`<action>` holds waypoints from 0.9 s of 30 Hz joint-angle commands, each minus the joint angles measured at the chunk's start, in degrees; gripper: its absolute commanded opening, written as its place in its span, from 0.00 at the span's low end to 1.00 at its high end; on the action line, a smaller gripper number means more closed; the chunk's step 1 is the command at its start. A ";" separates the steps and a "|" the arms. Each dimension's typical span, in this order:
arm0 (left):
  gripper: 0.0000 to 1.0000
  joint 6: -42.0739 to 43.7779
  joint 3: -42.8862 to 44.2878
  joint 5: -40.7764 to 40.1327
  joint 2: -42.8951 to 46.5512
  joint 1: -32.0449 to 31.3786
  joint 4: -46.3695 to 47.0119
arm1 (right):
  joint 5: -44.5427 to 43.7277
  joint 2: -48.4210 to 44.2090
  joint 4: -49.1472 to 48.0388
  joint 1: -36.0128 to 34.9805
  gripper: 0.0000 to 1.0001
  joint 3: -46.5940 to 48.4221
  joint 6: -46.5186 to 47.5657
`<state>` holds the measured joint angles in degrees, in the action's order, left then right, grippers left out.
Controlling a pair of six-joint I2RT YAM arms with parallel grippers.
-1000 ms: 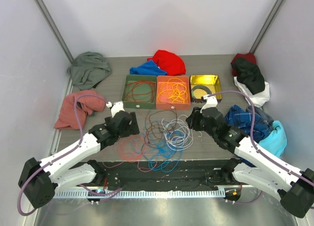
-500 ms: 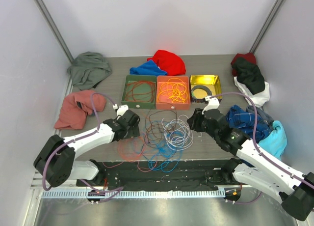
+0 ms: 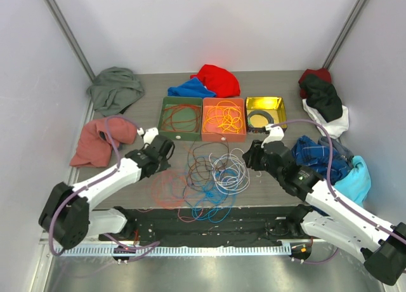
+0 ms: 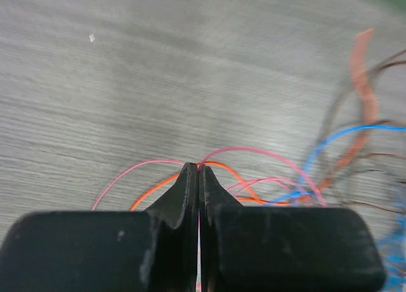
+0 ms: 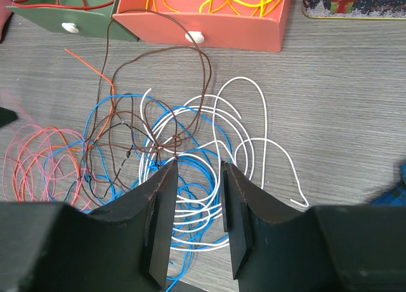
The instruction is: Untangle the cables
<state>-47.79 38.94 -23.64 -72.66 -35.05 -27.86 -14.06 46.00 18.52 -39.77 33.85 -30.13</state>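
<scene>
The cables (image 3: 212, 174) lie tangled on the table in front of the trays: brown, blue, white and pink-orange loops. My left gripper (image 3: 166, 153) is at the tangle's left edge. In the left wrist view it (image 4: 198, 167) is shut on a thin pink cable (image 4: 254, 152), with an orange cable (image 4: 152, 193) just behind the tips. My right gripper (image 3: 248, 157) hovers at the tangle's right side. In the right wrist view it (image 5: 198, 167) stands open over white cable (image 5: 254, 89) and blue cable (image 5: 203, 178) loops, holding nothing. A brown cable (image 5: 158, 57) loops toward the trays.
At the back stand a green tray (image 3: 163, 114) with red cable, an orange tray (image 3: 223, 137) with yellow cable and a yellow tin (image 3: 265, 102) with a black coil. Cloths lie around: grey (image 3: 114, 89), pink (image 3: 101, 139), red (image 3: 219, 79), blue plaid (image 3: 320, 155).
My left gripper has gone from open to shut, closing on the pink cable, and has shifted slightly toward the back. The right arm has barely moved.
</scene>
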 commanded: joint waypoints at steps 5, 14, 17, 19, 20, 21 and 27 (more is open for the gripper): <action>0.00 1.65 11.94 -1.76 18.59 0.24 -4.14 | -3.60 -2.05 -0.95 -0.22 0.39 1.48 1.21; 0.00 9.02 35.13 -3.52 20.11 0.16 -3.61 | -6.07 -4.60 -0.51 -0.22 0.37 5.09 2.88; 0.00 11.49 41.38 -3.87 17.30 0.16 -1.51 | -5.01 -4.08 -0.33 -0.22 0.37 6.05 2.45; 0.00 12.63 45.67 -3.87 15.54 0.16 -0.54 | -4.74 -4.07 -0.24 -0.22 0.37 6.41 2.09; 0.00 13.94 46.92 -3.87 13.53 0.16 -0.27 | -4.57 -4.25 -0.16 -0.31 0.37 6.41 1.92; 0.00 14.56 48.50 -4.48 12.56 0.16 0.17 | -4.48 -4.34 -0.24 -0.22 0.37 6.41 1.83; 0.00 19.05 63.34 -4.58 3.26 0.16 0.17 | -2.56 -4.25 -1.29 -0.31 0.37 6.67 1.74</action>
<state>-33.43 92.95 -27.64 -64.82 -35.05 -29.69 -18.11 41.98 18.96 -39.79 38.04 -28.38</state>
